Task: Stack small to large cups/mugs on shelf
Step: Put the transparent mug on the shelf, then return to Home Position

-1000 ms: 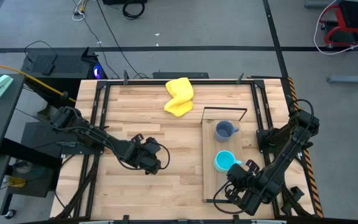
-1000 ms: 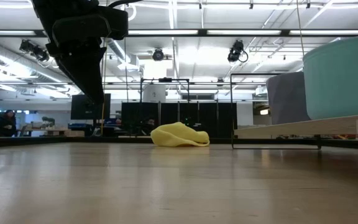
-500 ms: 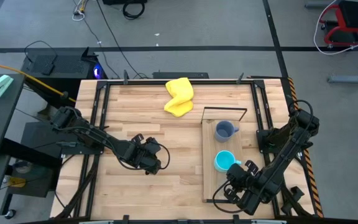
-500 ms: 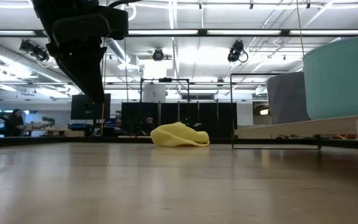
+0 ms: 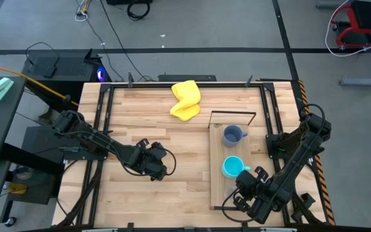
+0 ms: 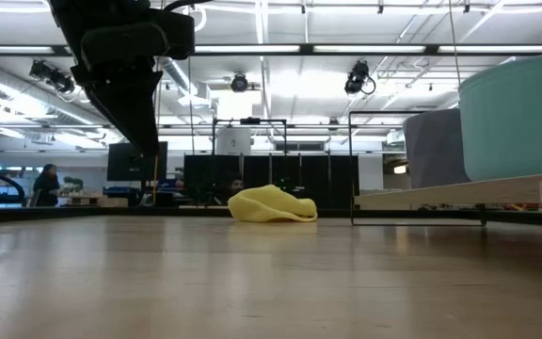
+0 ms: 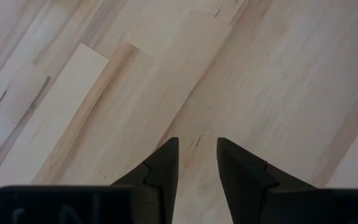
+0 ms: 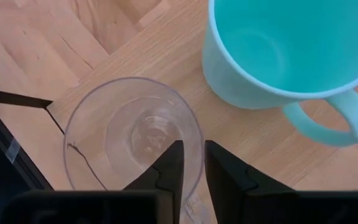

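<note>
1. So, the count: three vessels, one shelf (image 5: 253,154), one yellow cloth (image 5: 185,100), two arms.
2. Vessels: one grey-blue mug (image 5: 232,135), one cyan mug (image 5: 232,167), one clear cup (image 8: 132,134). All three are upright on the shelf, each standing on its own, none nested.
3. The shelf lies on the right half of the bench (image 5: 140,109), running near to far.
4. The grey-blue mug is at the far part of the shelf. The cyan mug is at the middle, apart from it.
5. The clear cup is at the near end, just beside the cyan mug and close to the black frame corner.
6. The cloth is bunched at the far edge of the bench, left of the shelf.
7. The right pincer (image 8: 193,149) is over the clear cup with its fingers a narrow slot apart. The cup's wall sits in that slot, and as far as shows it is not clamped.
8. The left pincer (image 7: 197,146) is open and empty, low over bare planks on the near-left part of the bench, well apart from the shelf.
9. Versus the earlier frames: mugs, cup, cloth and shelf are unmoved, and the left arm has the same pose.
10. In the high view the right arm has barely shifted at the near end of the shelf.
11. A person (image 6: 45,184) in the room behind has walked rightward since the earlier low view.
</note>
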